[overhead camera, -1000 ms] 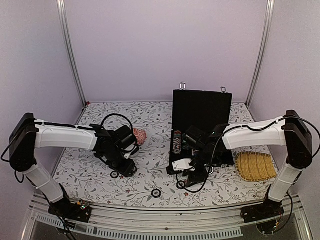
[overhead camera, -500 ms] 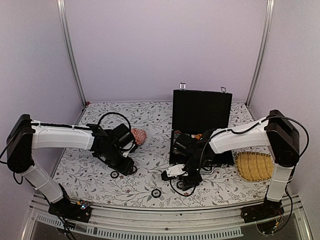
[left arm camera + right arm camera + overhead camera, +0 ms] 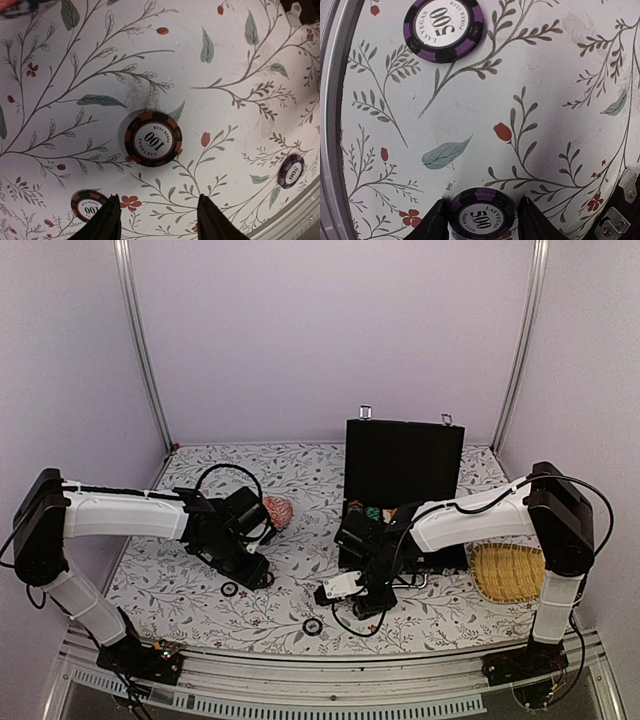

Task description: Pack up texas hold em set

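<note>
right gripper [image 3: 481, 204]: jaws partly apart, flanking a purple 500 chip [image 3: 481, 216] that lies flat on the floral table [image 3: 545, 100]; whether the fingers [image 3: 432, 223] press its rim cannot be told.
second purple chip [image 3: 443, 30]: flat on the table at 11 o'clock of the right gripper, well apart from it.
briefcase [image 3: 403, 462]: open, lid upright, at 1 o'clock of the right gripper in the overhead view.
yellow woven tray [image 3: 510, 573]: just beside the briefcase, at its 4 o'clock.
left gripper [image 3: 158, 200]: jaws apart, holding nothing.
orange-and-black 100 chip [image 3: 153, 138]: flat on the table at 12 o'clock of the left gripper, near the fingertips, not touching.
second 100 chip [image 3: 89, 205]: at 9 o'clock, just beside one finger.
pink patterned dome [image 3: 279, 510]: at 1 o'clock of the left gripper, overhead.
</note>
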Robot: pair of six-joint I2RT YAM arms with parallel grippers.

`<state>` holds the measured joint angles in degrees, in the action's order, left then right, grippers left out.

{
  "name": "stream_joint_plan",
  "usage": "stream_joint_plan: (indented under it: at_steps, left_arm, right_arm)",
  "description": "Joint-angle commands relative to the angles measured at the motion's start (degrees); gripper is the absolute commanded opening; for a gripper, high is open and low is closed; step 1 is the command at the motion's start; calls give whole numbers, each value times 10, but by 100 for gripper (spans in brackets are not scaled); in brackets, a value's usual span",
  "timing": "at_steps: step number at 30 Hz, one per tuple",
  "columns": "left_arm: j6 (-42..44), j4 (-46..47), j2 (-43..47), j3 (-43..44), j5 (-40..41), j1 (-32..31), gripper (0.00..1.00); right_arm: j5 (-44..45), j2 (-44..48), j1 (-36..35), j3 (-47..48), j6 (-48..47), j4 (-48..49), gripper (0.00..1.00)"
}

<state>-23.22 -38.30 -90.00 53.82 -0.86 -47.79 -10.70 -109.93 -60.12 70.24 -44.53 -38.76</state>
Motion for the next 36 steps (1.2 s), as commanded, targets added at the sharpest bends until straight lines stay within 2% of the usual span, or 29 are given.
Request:
stream_joint_plan:
  at_steps: [1, 8, 10, 14, 16, 24, 30, 36]
  left_arm:
    - [-2, 10, 3, -2, -1, 9, 53]
    - [0, 9, 3, -1, -1, 9, 53]
    - [1, 9, 2, 0, -1, 9, 53]
    - [0, 9, 2, 3, -1, 9, 53]
    - [0, 9, 3, 4, -1, 9, 53]
    - [2, 3, -3, 28, -3, 9, 53]
    - [3, -2, -11, 41, -3, 9, 53]
    - [2, -3, -12, 49, -4, 9, 53]
  right_arm:
    - [19, -22, -7, 3, 8, -7, 47]
    - [4, -26, -7, 17, 2, -57, 48]
    - [5, -27, -7, 17, 3, -58, 46]
    - [9, -31, -7, 23, 6, -62, 35]
    - [13, -27, -7, 26, 9, -67, 33]
    - [-21, 85, 4, 32, 6, -102, 32]
    - [-40, 168, 66, 31, 4, -120, 32]
    - [-6, 199, 202, 16, -9, -105, 33]
